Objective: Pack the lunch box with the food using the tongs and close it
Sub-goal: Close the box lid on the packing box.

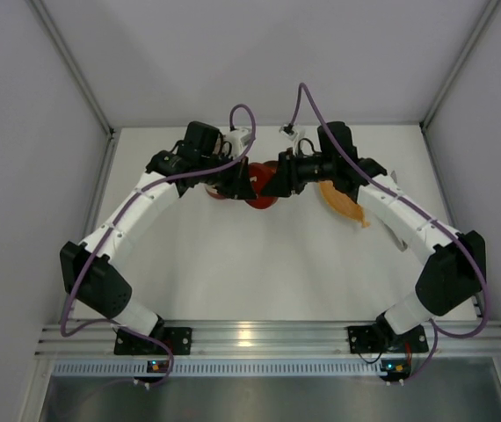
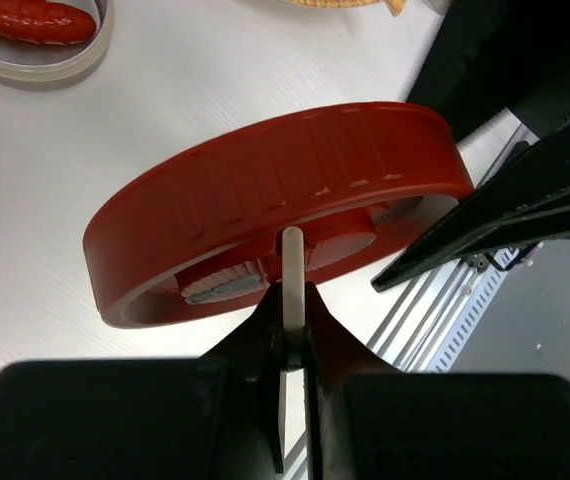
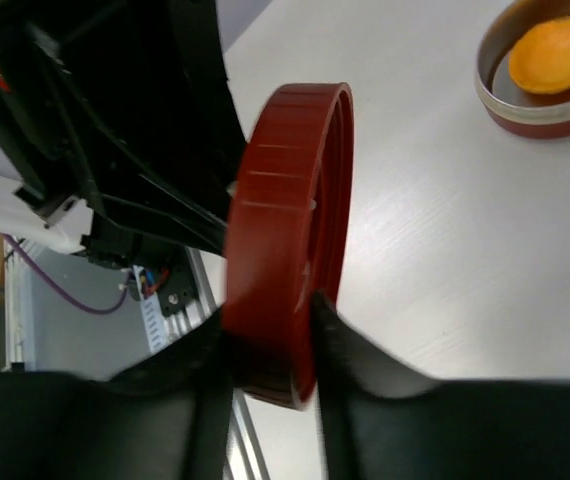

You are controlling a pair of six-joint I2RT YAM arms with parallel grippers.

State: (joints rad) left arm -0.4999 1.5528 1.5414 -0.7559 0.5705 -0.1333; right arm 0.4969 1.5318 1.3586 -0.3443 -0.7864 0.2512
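Right fingers (image 3: 357,372) close on red lid (image 3: 287,220) rim; left fingers (image 2: 253,348) clamp white tab (image 2: 292,272)

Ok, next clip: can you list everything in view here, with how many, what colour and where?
red lid: one, red, held on edge between both grippers
white strip: one, white, reaching up to the lid's inner side
tin with orange food: one, metal with a red band, on the table, holding one round orange-yellow piece
tin with red food: one, pale metal, on the table, holding a long red piece
orange dish: one, orange, on the table beneath the right arm
tongs: one, silver, on the table at the right, partly under the right arm
table: one, white
left gripper: one, black, shut on the white strip
right gripper: one, black, fingers closing on the lid's rim
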